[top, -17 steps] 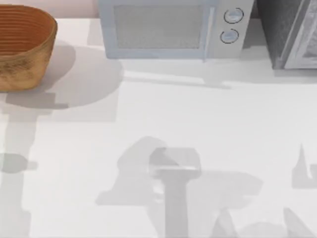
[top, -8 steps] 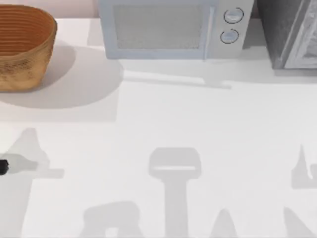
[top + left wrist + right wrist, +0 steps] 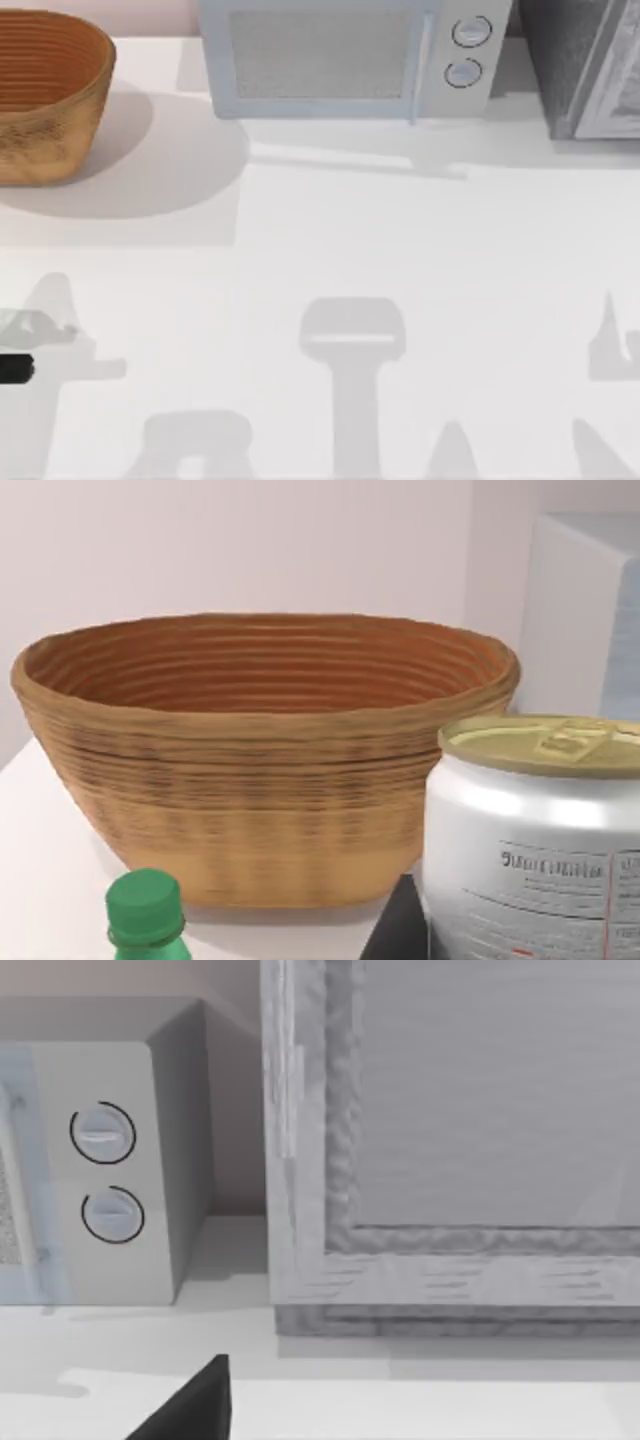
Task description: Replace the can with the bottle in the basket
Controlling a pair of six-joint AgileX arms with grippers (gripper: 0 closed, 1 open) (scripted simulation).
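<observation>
Looming close in the left wrist view, the can [image 3: 535, 840] is cut off, partly hiding the basket [image 3: 260, 760]; whether either claw is open or closed, I cannot tell.

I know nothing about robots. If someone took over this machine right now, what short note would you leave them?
Left end effector: at the table's left edge, nearer than the basket; grip unclear.
Right end effector: parked facing the grey cabinet.
Can: outside the basket, close to the left wrist camera; whether it is held is unclear.
Bottle: its green cap shows in front of the basket, outside it.
Done: can appears out.
Left: put the bottle in the basket.
</observation>
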